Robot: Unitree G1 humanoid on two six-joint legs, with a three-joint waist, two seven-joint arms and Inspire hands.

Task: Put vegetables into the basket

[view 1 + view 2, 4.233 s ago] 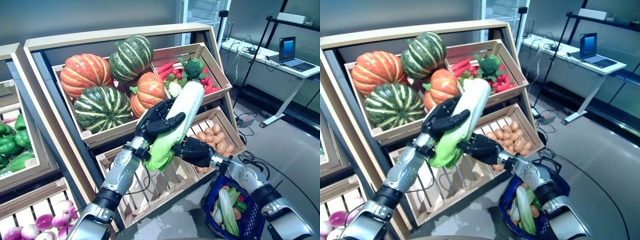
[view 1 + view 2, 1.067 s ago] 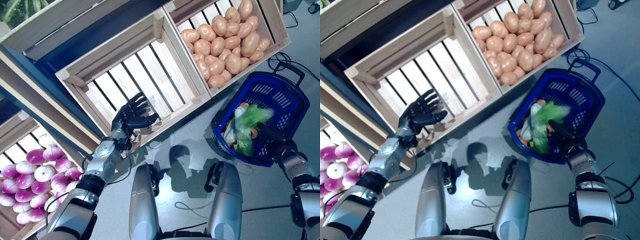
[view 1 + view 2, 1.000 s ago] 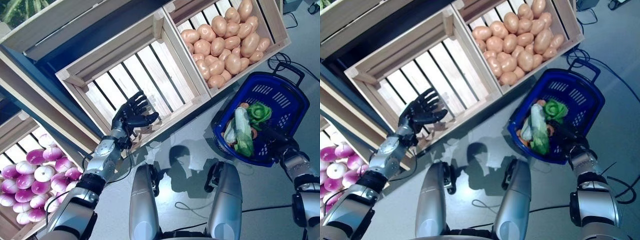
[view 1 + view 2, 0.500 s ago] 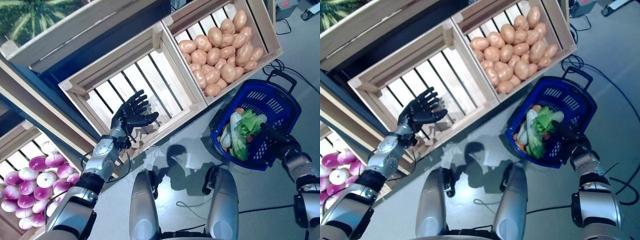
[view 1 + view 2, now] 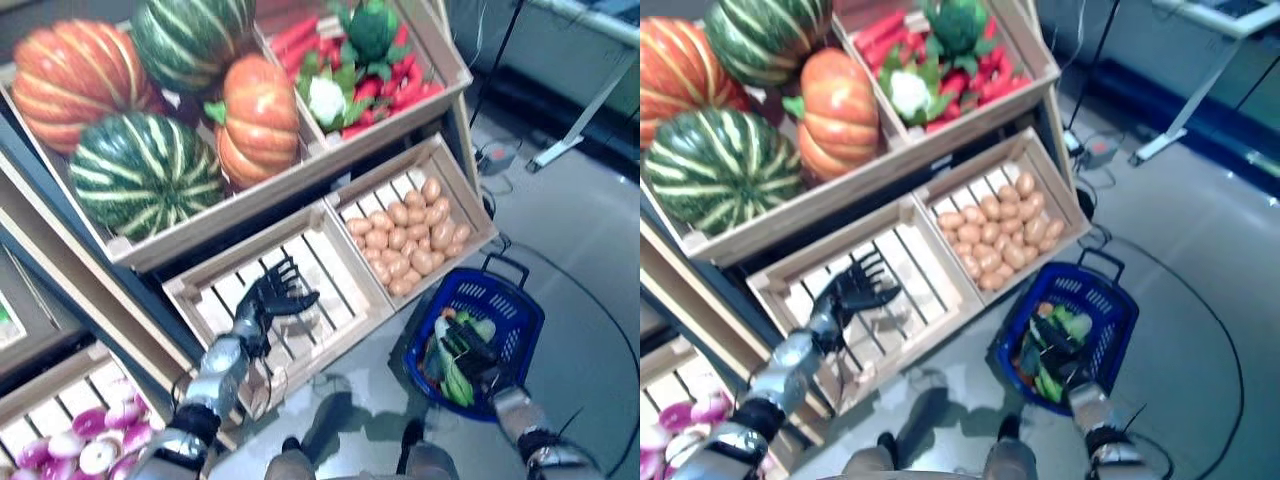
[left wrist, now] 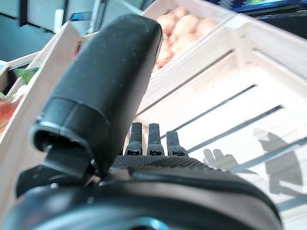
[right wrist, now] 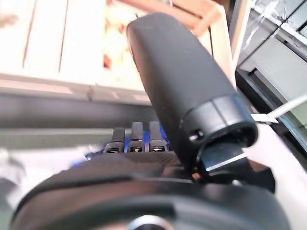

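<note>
Step in hand: between picks. Several vegetables (image 5: 455, 365) already lie in the basket (image 5: 512, 302); both hands carry nothing. The next move calls for choosing another item from the stand and bringing a hand up to it.

Wooden display stand (image 5: 330, 165): tiered, slanted crates.
- Upper crate: pumpkins and striped squash (image 5: 145, 170).
- Upper right crate: mixed vegetables, red and green (image 5: 360, 60).
- Lower right crate: potatoes (image 5: 405, 245).
- Lower middle crate: empty slatted crate (image 5: 330, 270).

Floor: grey (image 5: 590, 250), smooth; the blue basket stands on it just beside the potato crate.

Left hand (image 5: 272, 298): fingers spread, over the empty crate.

Right hand (image 5: 470, 357): fingers straight, above the basket's contents.
</note>
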